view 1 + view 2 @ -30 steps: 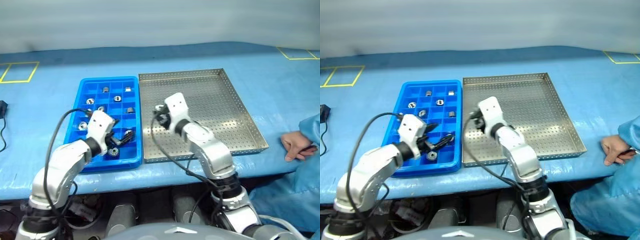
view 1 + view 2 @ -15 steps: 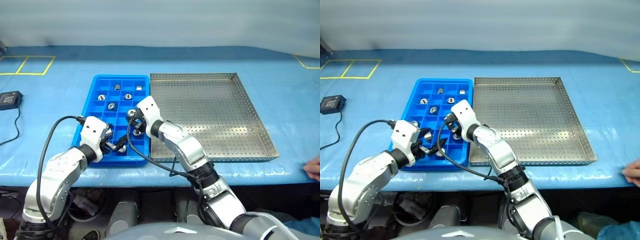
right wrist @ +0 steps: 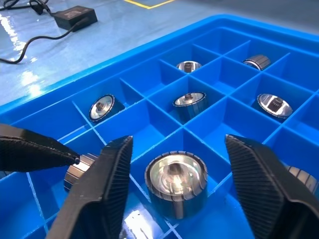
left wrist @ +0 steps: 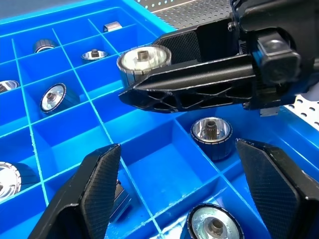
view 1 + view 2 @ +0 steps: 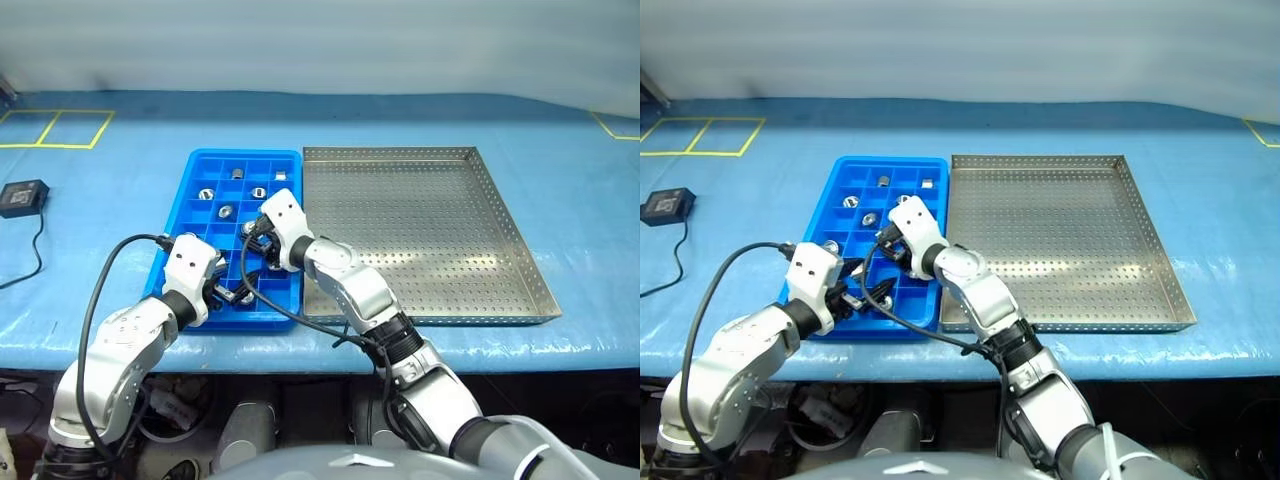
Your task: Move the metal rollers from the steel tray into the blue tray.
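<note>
Metal rollers [image 3: 175, 182] all sitting in blue tray [image 5: 205, 170] compartments; steel tray [image 5: 440, 240] looking bare. My right gripper [image 3: 174, 164] spreading released above one roller, left gripper [image 4: 174, 194] hanging open beside. Task seeming nearly done.

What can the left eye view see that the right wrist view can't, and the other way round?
Left eye view: the steel tray, its perforated floor bare. Right wrist view: one roller up close, lying in a compartment between the right gripper's open fingers, with a gap on each side. Both: the blue tray, more rollers in its compartments, and a black adapter with its cable on the table cover.
</note>
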Action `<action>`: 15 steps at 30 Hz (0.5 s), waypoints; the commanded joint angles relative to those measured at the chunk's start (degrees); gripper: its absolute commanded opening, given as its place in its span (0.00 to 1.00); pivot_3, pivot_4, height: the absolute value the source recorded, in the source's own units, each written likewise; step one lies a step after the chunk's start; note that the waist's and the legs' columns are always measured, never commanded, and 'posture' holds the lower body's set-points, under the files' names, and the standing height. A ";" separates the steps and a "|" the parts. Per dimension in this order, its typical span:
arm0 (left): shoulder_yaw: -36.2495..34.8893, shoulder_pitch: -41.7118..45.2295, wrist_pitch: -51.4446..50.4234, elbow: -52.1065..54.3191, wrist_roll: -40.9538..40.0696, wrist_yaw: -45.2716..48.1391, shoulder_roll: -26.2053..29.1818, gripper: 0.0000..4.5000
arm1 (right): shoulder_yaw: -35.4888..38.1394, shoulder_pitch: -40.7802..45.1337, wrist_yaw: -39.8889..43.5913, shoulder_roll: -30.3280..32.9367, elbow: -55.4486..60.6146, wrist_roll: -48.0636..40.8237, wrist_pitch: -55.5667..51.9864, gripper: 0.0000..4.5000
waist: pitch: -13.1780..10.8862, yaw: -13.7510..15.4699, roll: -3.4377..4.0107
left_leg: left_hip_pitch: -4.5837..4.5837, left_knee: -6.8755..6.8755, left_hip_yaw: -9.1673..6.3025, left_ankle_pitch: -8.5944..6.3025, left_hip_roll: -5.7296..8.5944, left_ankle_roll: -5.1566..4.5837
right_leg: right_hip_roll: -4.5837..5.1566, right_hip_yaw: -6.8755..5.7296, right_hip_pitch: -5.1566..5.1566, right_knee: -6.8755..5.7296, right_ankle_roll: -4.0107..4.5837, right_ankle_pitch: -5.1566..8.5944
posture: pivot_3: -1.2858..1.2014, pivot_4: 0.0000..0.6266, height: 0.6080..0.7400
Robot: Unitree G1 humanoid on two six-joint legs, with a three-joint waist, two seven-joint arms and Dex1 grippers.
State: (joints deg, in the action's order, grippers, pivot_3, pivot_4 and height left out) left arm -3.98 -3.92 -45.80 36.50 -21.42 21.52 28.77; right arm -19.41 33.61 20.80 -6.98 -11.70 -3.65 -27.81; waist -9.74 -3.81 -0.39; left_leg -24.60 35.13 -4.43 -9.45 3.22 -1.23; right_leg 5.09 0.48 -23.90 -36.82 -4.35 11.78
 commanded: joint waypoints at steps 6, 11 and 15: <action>-1.32 2.41 3.22 -0.07 1.68 -3.15 -2.81 0.89 | 7.15 -3.26 -1.88 4.87 15.76 -1.12 0.89 0.82 | 0.00 0.57 -0.01 | -0.02 0.00 -0.02 0.00 0.02 0.00 | 0.02 -0.01 0.02 0.01 -0.02 0.01 | 0.50 0.24 1.00; -2.63 4.03 8.93 -3.04 2.95 -3.78 -4.69 0.97 | 11.47 -9.54 3.82 17.73 23.50 -2.41 -0.74 0.83 | 0.01 1.09 -0.02 | -0.02 0.03 -0.01 0.00 0.09 -0.01 | 0.10 -0.03 0.07 0.06 -0.09 0.05 | 0.49 0.24 1.00; -0.18 5.16 12.09 -4.93 1.87 -0.54 -5.75 1.00 | 10.20 -15.05 10.72 27.97 26.39 -2.65 -2.89 0.90 | 0.01 1.12 -0.01 | -0.07 0.01 0.06 0.00 0.06 -0.02 | 0.12 -0.03 0.23 0.05 -0.06 0.08 | 0.48 0.24 1.00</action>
State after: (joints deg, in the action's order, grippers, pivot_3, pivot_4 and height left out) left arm -5.06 0.42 -36.18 31.05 -18.99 19.51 23.38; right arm -8.67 18.90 28.99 20.29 11.19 -5.42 -30.41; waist -9.73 -2.70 -0.40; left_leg -24.71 35.13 -4.32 -9.45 3.27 -1.26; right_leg 5.23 0.47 -23.68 -36.78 -4.41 11.85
